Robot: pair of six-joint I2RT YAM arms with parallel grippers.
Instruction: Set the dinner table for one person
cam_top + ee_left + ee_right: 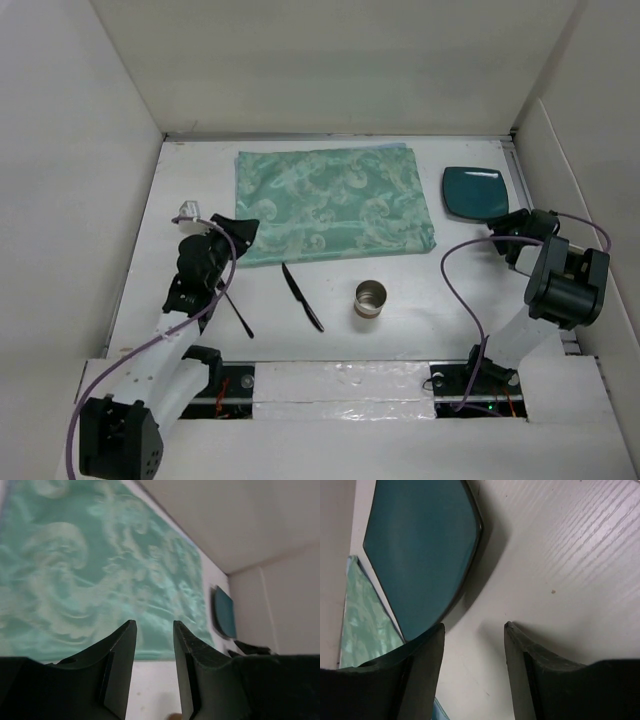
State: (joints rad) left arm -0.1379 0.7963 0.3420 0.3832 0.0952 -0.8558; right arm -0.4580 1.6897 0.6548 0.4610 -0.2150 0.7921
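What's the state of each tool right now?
Left tool: open, narrow gap, nothing held.
Right tool: open, nothing held, by the teal plate.

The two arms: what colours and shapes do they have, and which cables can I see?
The left arm and right arm have white tube-like lower links and black blocky upper joints. A thin purple cable loops along each. The left pincer and right pincer each have two matte black, wedge-shaped fingers.

green mat (335, 205) toward far edge of dinner table (420, 330), teal plate (476, 192) by far right corner, metal cup (371, 298), black knife (302, 296) closer to near edge
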